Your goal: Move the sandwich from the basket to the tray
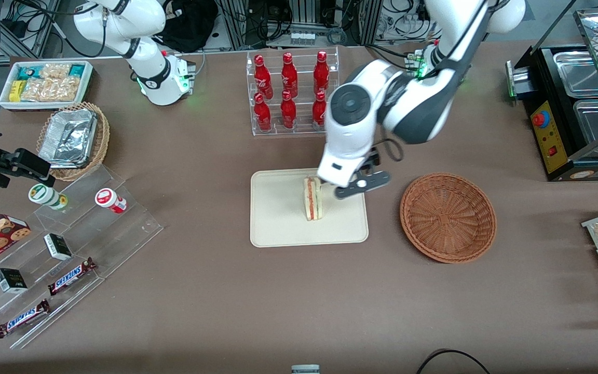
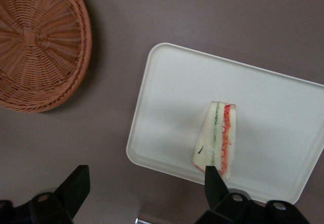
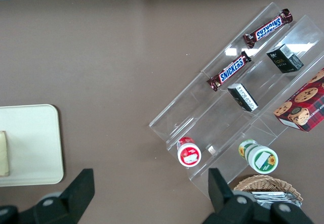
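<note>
1. The table (image 1: pixel 226 311) is a broad brown surface with a matte, cloth-like look; everything else sits on it.
2. The tray (image 1: pixel 278 218) is a flat cream plastic rectangle with rounded corners and a low raised rim. It lies nearer the front camera than a clear rack of red bottles (image 1: pixel 289 93).
3. The basket (image 1: pixel 448 216) is round, shallow, reddish-brown woven wicker. It sits just beside the tray, toward the working arm's end of the table, not touching it, and nothing lies in it.
4. The gripper (image 2: pixel 144 183) hangs above the tray's edge that faces the basket. Its two dark fingers (image 2: pixel 76 186) are spread wide and grip nothing.
5. The sandwich (image 1: pixel 313 198) stands on the tray, on its half nearer the basket, resting on one cut face.
   - It is free of the gripper. In the wrist view one fingertip overlaps its wide end, while the other finger is well apart from it, over bare table; whether that tip touches the bread I cannot tell.
   - Its long axis runs along the tray's short side, toward and away from the front camera, its wide end toward the bottles.
   - It is a small wedge of pale white bread with green and pink-red filling layers showing as stripes along its length.
</note>
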### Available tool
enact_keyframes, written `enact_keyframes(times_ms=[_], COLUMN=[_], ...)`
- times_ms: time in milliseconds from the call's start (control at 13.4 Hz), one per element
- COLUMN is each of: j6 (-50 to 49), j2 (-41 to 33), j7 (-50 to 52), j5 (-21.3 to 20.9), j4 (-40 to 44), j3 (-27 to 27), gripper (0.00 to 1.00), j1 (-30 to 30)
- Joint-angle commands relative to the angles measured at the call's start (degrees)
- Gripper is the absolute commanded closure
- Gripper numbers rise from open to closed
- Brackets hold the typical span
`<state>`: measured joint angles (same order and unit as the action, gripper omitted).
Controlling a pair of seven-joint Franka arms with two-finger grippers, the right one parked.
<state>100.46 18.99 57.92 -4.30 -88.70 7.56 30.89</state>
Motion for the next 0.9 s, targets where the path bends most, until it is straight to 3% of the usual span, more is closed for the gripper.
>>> enact_keyframes(times_ms=[0,224,448,821], j6=[-6.5,-14.4,-18.4,-22.8], j2=[-8.5,-16.9,-24.6,-29.1], j7=[-1.9,-8.8,-25.0,-44.6], j5=[-0.1,-0.4,0.3,0.9], j4=[-2.3,-4.2,-9.4,-10.4], j3=[0.3,0.3,0.3,0.3], gripper=[0.0,0.0,0.0,0.0], j1=[-4.4,-11.6,-21.3,-31.8])
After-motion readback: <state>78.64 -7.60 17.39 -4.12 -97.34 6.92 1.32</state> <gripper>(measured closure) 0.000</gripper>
